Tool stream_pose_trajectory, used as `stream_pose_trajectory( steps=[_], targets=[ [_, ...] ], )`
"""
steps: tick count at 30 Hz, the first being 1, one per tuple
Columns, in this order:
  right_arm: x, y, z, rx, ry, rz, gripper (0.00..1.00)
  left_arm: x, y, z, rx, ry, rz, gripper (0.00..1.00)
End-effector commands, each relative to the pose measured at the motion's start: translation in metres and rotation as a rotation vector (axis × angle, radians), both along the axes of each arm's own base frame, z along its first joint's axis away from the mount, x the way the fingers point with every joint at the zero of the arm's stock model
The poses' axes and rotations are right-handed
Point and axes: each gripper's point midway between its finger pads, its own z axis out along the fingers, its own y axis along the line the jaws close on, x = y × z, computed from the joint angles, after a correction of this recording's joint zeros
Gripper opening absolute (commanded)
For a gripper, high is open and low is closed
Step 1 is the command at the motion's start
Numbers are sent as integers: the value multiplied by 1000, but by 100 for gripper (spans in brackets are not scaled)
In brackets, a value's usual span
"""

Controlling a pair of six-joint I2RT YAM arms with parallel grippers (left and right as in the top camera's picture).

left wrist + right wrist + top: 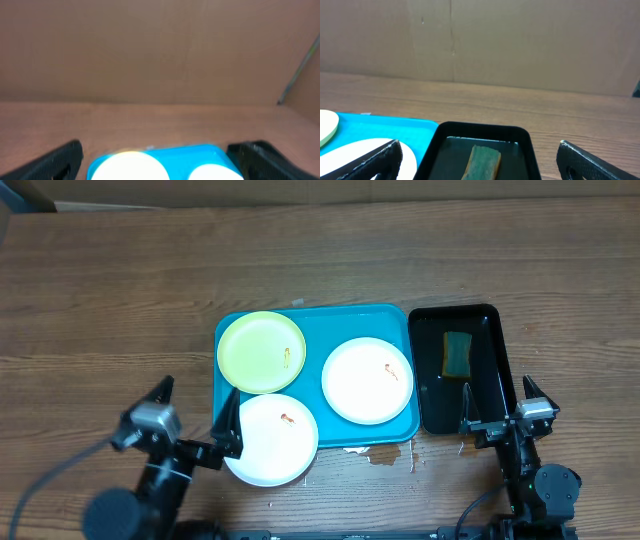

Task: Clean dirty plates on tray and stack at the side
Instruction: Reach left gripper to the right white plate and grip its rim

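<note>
Robotics lab bench. Brown wood-grain laminate table (pixel 100 300) backed by plain brown cardboard walls (pixel 520 40). Black left robot arm (pixel 165 470) and black right robot arm (pixel 530 470) sit at its near edge, with a dark cable (pixel 60 465) running off the left one. On the table: large turquoise-blue rectangular plastic tray (pixel 315 330), narrow black plastic tray (pixel 495 360).

Three plates (pixel 368 380) crowd the tray (pixel 318 320); black tray (pixel 490 395) adjoins.
</note>
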Motion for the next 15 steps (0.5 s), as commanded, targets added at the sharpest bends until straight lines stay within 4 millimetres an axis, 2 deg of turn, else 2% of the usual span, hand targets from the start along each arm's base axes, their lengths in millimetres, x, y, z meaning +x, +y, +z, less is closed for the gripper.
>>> stream_pose_trajectory(
  steps=[1, 3, 8, 11, 15],
  targets=[
    [0, -1, -1, -4, -7, -2, 100, 11, -17, 29, -19, 143, -105, 100],
    [0, -1, -1, -4, -7, -2, 100, 18, -27, 34, -5, 313, -176, 100],
    [0, -1, -1, -4, -7, -2, 100, 42, -32, 26, -17, 703, -220, 100],
    [0, -1, -1, -4, -7, -2, 100, 68, -36, 11, -73, 871, -231, 100],
    [0, -1, -1, -4, -7, -2, 100, 92, -45, -25, -137, 1039, -283, 100]
  ],
)
